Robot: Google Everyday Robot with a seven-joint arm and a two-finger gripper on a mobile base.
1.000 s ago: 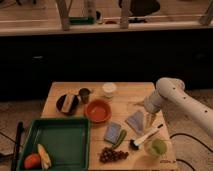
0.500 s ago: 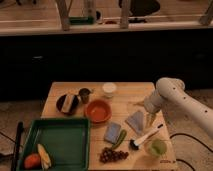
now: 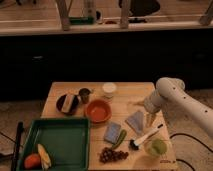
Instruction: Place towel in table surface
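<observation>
The towel, a small thin grey-blue cloth, lies flat on the light wooden table surface, right of the orange bowl. My gripper hangs from the white arm and points down at the towel's right edge, close to the tabletop. I cannot tell whether it touches the towel.
A thicker blue pad lies left of the towel, with a green vegetable, grapes, a white-handled brush and a green cup in front. A green tray sits front left. A dark bowl, metal cup and white cup stand behind.
</observation>
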